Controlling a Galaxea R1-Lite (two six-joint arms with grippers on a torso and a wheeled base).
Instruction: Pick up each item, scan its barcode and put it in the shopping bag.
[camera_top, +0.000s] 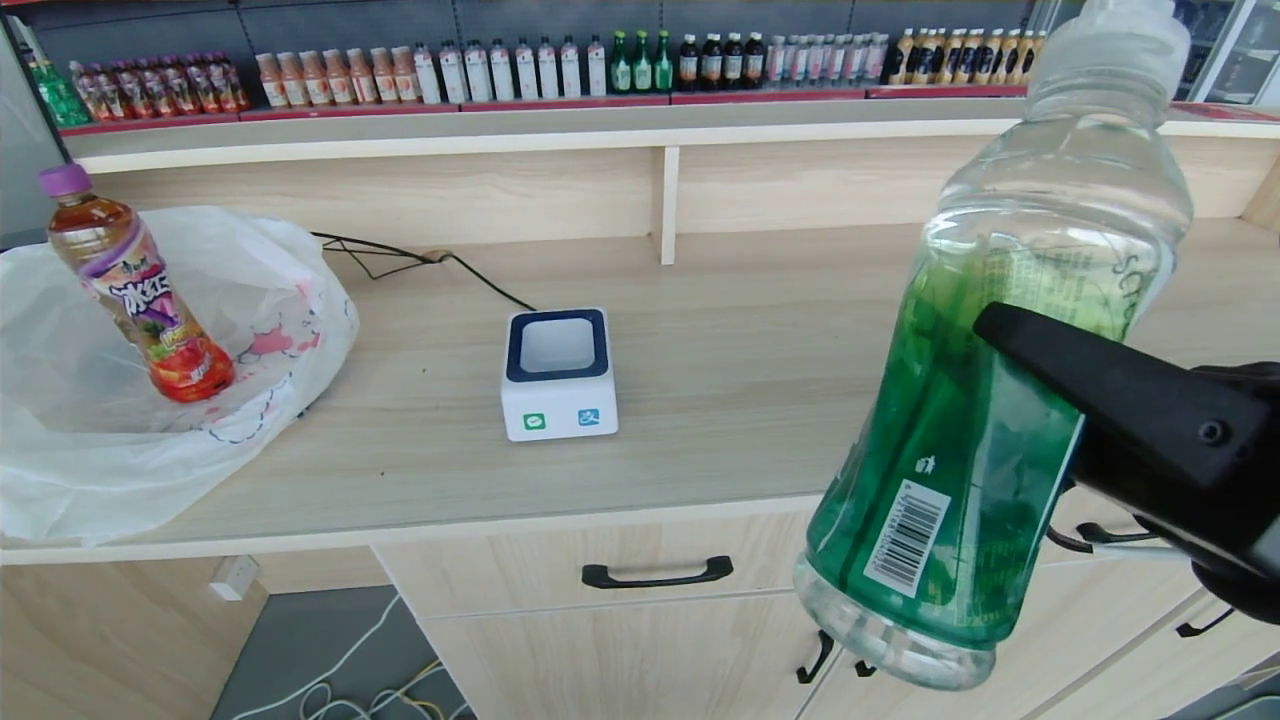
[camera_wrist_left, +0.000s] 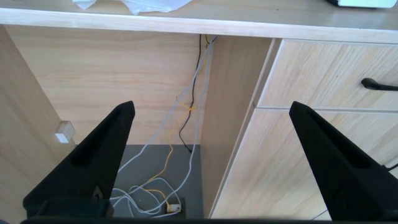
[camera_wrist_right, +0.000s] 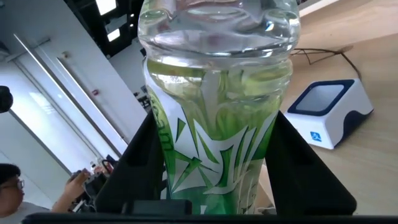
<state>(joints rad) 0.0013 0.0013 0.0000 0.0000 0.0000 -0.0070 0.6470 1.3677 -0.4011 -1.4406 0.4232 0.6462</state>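
Fingers (camera_top: 1100, 385) of right gripper (camera_wrist_right: 217, 146) clamp green bottle (camera_top: 960, 450); left gripper (camera_wrist_left: 211, 109) spread wide, empty, above counter (camera_top: 750, 330) height.

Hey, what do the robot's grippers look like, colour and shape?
Both are matte black. The left gripper has two broad, flat fingers tapering like wedges to blunt tips. The right gripper has the same wedge fingers; one finger carries a small round fastener near its base.

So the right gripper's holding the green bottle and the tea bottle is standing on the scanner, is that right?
No: the tea bottle sits in the shopping bag, not on the scanner, as the head view shows. The right gripper does hold the green bottle.
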